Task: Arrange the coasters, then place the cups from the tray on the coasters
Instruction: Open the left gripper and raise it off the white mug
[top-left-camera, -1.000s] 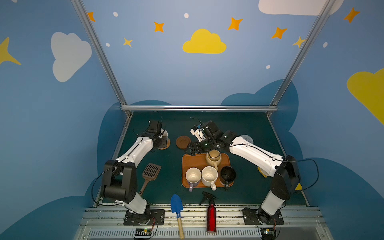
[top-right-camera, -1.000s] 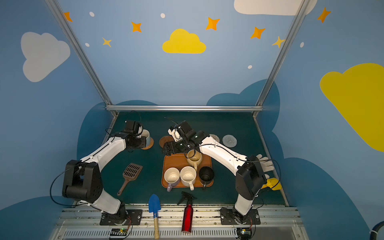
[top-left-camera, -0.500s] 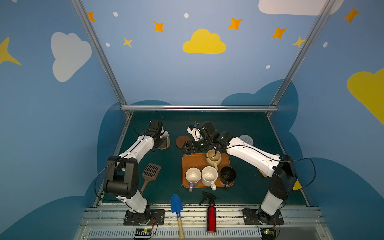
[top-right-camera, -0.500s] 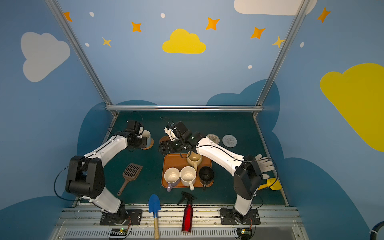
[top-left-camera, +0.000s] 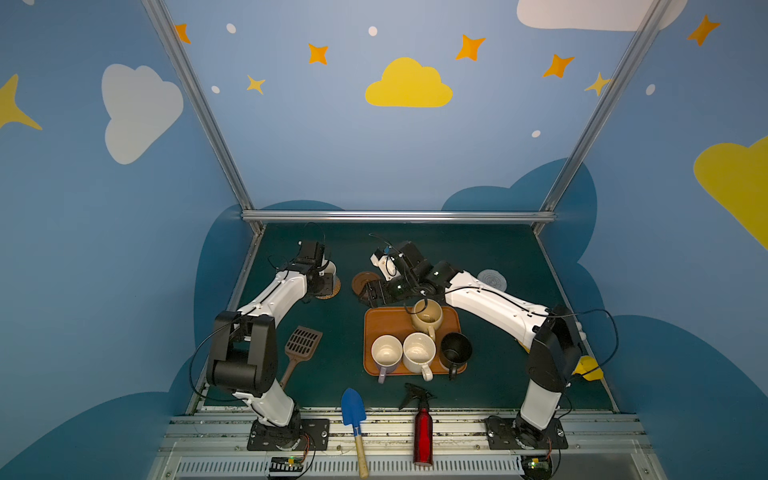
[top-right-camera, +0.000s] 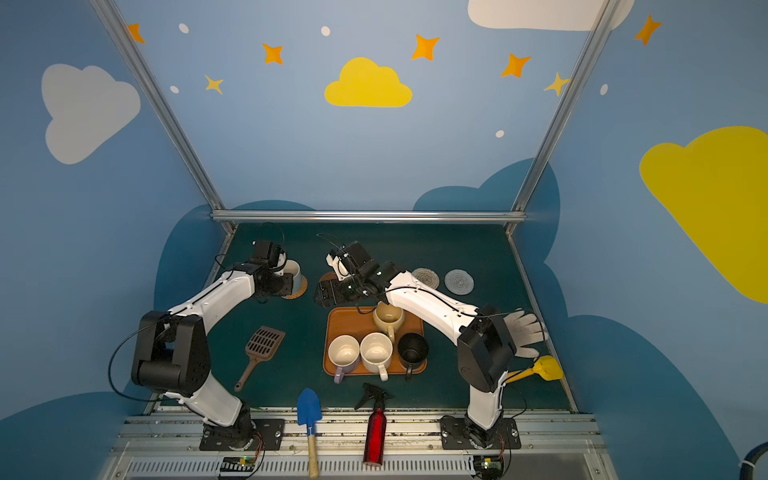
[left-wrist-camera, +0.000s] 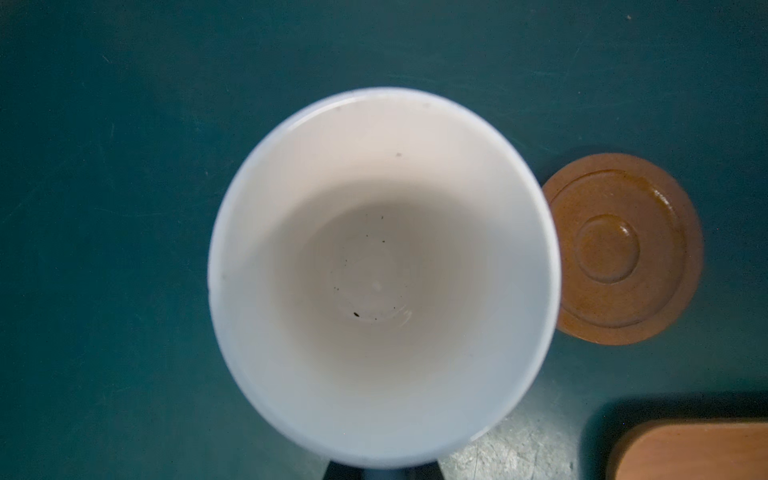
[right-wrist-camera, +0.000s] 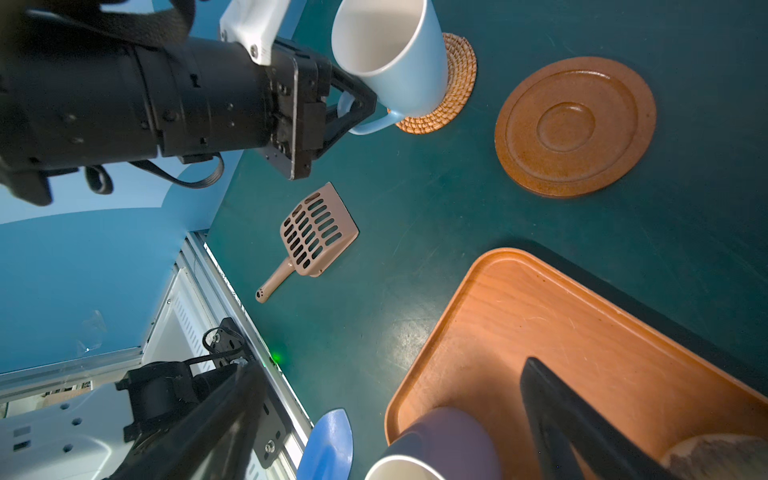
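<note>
**Step in hand:** setting the first cup down. I judge the coasters to be laid out, with four cups left to move.

**Entry 1, left gripper** (right-wrist-camera: 353, 109): clamped tight on the loop handle of the light blue mug (right-wrist-camera: 395, 62).
- The mug stands just ahead of the fingertips, mouth up.
- It has a glossy blue wall and a pale inside, with a few dark specks at the bottom.
- Its base sits over the rattan coaster (right-wrist-camera: 457, 83). I cannot tell whether it bears on the coaster or hangs just clear of it.

**Entry 2, right gripper** (top-right-camera: 329, 293): jaws wide apart and empty, hanging over a corner of the tray (right-wrist-camera: 540, 332).
- The lavender mug (right-wrist-camera: 440, 436) is just below its fingers.
- Further back along the arm, on the tray, are the tan-yellow mug (top-left-camera: 427, 318), the cream speckled mug (top-left-camera: 419, 352) and the black mug (top-left-camera: 456, 351).

**Entry 3, bare coasters:**
- One wooden coaster (right-wrist-camera: 575, 126) lies between the two grippers.
- The beige rope coaster (top-right-camera: 425, 277) and the pale grey rope coaster (top-right-camera: 459, 281) lie behind the right arm.
- I cannot find a second wooden one.

**Next move, as I judge it:**
- Settle the mug fully onto the coaster.
- Part the left jaws slowly and back straight out along the handle, so the mug is not dragged off the rattan.
- Take the right gripper to a handle on the tray.
</note>
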